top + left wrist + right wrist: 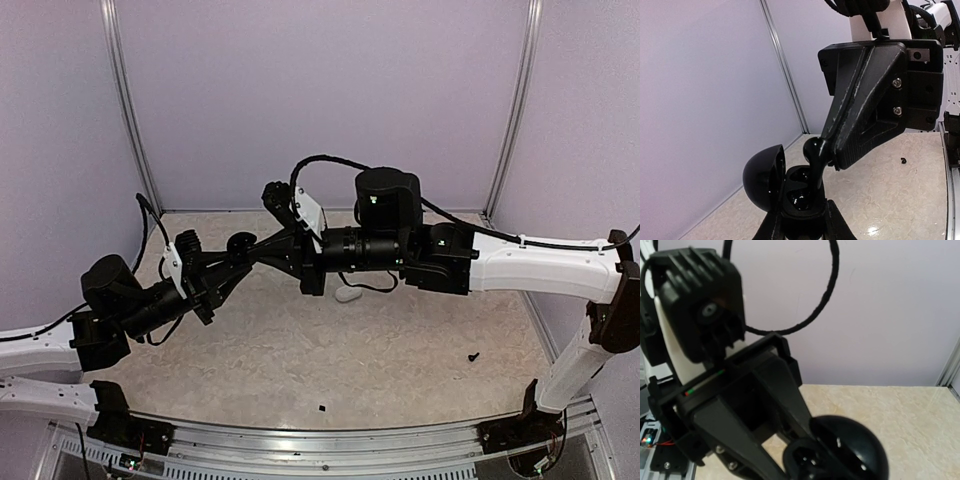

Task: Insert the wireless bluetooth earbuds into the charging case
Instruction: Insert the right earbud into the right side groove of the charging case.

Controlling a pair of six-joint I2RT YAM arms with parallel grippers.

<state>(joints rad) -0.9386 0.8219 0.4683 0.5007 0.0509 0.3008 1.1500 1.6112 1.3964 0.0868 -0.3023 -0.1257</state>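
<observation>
The charging case (801, 197) here is glossy black, not white. Its domed lid (762, 179) stands open to the back. My left gripper (802, 222) is shut on the case base and holds it above the table. My right gripper (837, 157) comes in from above and is shut on a black earbud (816, 150), whose stem reaches down into a case slot. In the top view both grippers meet at left centre, left (238, 262) and right (262, 250). The right wrist view shows the lid (857, 445). No white buds show.
A small white oval pebble-shaped thing (347, 293) lies on the table under my right arm. Tiny black bits lie at the right (473, 356) and near the front (322, 408); one shows in the left wrist view (903, 160). Purple walls enclose the table.
</observation>
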